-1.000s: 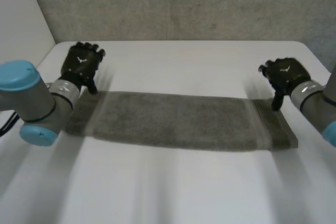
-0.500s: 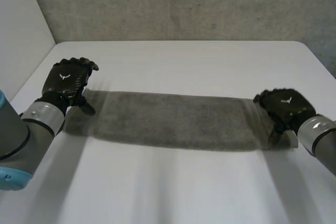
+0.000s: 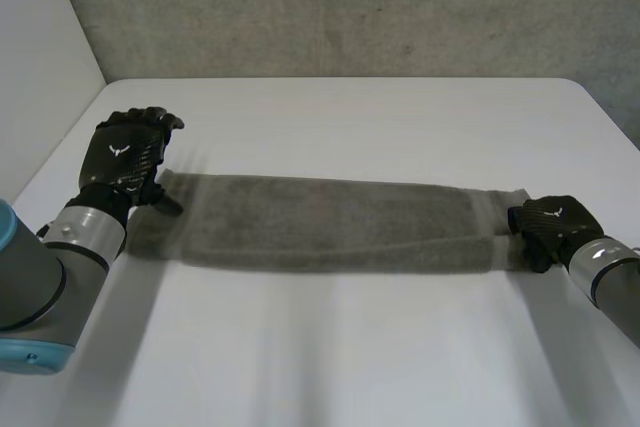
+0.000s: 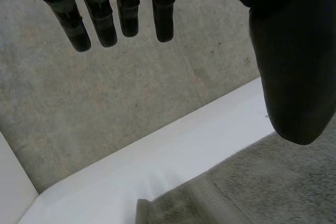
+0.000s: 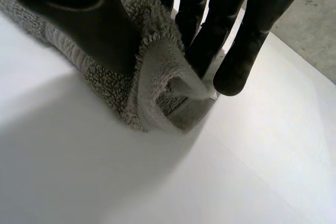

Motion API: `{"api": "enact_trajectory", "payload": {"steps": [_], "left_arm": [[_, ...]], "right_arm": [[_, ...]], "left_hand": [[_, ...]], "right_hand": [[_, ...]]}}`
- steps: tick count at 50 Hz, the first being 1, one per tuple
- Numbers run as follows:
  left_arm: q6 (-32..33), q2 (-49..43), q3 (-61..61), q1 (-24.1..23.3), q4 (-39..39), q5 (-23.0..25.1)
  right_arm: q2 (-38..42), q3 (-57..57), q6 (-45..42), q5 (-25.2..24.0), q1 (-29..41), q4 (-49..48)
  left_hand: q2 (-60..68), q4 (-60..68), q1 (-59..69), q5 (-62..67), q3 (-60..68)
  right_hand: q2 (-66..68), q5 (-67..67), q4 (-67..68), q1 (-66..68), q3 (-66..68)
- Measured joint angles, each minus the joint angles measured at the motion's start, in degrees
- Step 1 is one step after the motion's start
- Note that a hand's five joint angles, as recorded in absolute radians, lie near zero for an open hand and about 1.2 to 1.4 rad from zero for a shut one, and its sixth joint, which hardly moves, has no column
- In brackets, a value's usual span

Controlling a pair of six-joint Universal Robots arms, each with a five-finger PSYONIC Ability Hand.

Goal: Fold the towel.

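A long grey towel (image 3: 330, 222) lies flat across the white table (image 3: 350, 347), running from left to right. My left hand (image 3: 125, 152) hovers over the towel's left end near its far corner. In the left wrist view its fingers (image 4: 126, 14) are straight and spread from the thumb, holding nothing, with the towel (image 4: 252, 192) below them. My right hand (image 3: 548, 222) is at the towel's right end. In the right wrist view the thumb (image 5: 89, 19) and fingers pinch the bunched end of the towel (image 5: 163, 98) just above the table.
A grey concrete wall (image 3: 350, 7) stands behind the table's far edge. A pale panel (image 3: 40, 47) rises at the left. Bare tabletop stretches in front of the towel towards me.
My right hand came down onto the towel's right end and closed on it, gathering that end into a narrower bunch. My left hand drifted left and nearer, staying open.
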Motion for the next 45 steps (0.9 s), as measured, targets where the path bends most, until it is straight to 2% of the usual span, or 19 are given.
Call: {"api": "enact_trajectory", "payload": {"steps": [8, 15, 20, 24, 28, 32, 33, 36, 37, 38, 40, 43, 45], "left_arm": [[0.1, 0.1, -0.4, -0.1, 0.9, 0.0], [0.1, 0.2, -0.4, 0.1, 0.8, -0.1], [0.1, 0.3, -0.5, 0.3, 0.7, -0.1], [0.1, 0.3, -0.6, 0.4, 0.7, -0.1], [0.1, 0.3, -0.7, 0.5, 0.7, -0.1], [0.1, 0.3, -1.0, 0.6, 0.8, 0.0], [0.1, 0.3, -1.1, 0.6, 0.8, 0.0], [0.2, 0.3, -1.2, 0.5, 0.9, 0.1], [0.2, 0.3, -1.2, 0.5, 0.9, 0.1], [0.2, 0.3, -1.3, 0.5, 0.9, 0.1], [0.2, 0.3, -1.3, 0.4, 1.0, 0.1], [0.3, 0.3, -1.4, 0.3, 1.1, 0.0], [0.3, 0.3, -1.4, 0.3, 1.1, 0.0]], "right_arm": [[-0.1, -1.7, -6.9, 0.6, -5.0, 0.5], [-1.1, -8.6, -14.4, 1.2, -13.0, 1.4], [-2.7, -15.8, -14.5, 1.3, -13.0, 4.3], [-4.9, -22.0, -10.9, 1.3, -7.9, 7.9], [-5.2, -26.0, -6.7, 1.4, 1.9, 10.1], [-1.5, -28.9, -4.1, 2.2, 18.0, 10.8], [-0.8, -29.3, -3.9, 2.4, 19.8, 10.8], [4.8, -31.6, -3.7, 4.2, 31.3, 10.4], [5.8, -32.0, -3.7, 4.6, 32.8, 10.3], [8.3, -33.0, -3.8, 5.6, 36.5, 9.8], [11.3, -34.1, -4.0, 6.8, 40.0, 8.9], [16.0, -35.3, -4.9, 9.8, 44.0, 6.9], [17.2, -35.5, -5.5, 11.5, 44.7, 6.0]], "left_hand": [[0.0, 0.0, 0.0, 0.0, 0.0], [0.0, 0.0, -0.2, 0.0, 0.0], [0.0, 0.0, -0.2, 0.0, 0.0], [0.0, 0.0, -0.2, 0.0, 0.0], [0.0, 0.0, -0.2, 0.0, 0.0], [0.0, 0.0, -0.2, 0.0, 0.0], [0.0, 0.0, -0.2, 0.0, 0.0], [0.0, -0.1, -0.2, 0.0, 0.0], [0.0, 0.0, -0.2, 0.0, 0.0], [0.0, 0.0, -0.3, 0.0, 0.0], [0.0, 0.0, -0.3, 0.0, 0.0], [0.0, -0.1, -0.3, 0.0, 0.0], [0.0, 0.0, -0.3, 0.0, 0.0]], "right_hand": [[0.0, 0.1, 0.1, 0.0, 0.0], [0.0, 0.1, 0.1, 0.1, 0.1], [0.0, 0.1, 0.1, 0.2, 0.1], [0.0, 0.1, 0.1, 0.3, 0.3], [0.0, 0.2, 0.1, 0.4, 1.3], [0.0, 0.2, 0.3, 0.5, 1.6], [0.0, 0.2, 0.3, 0.5, 1.6], [0.0, 0.2, 0.3, 0.5, 1.6], [0.0, 0.2, 0.3, 0.5, 1.6], [-4.3, -3.4, -3.1, -4.0, -1.6], [-20.1, -20.4, -19.6, -19.6, -18.0], [-52.2, -52.6, -50.7, -50.9, -49.1], [-59.4, -61.3, -58.8, -58.6, -57.0]]}}
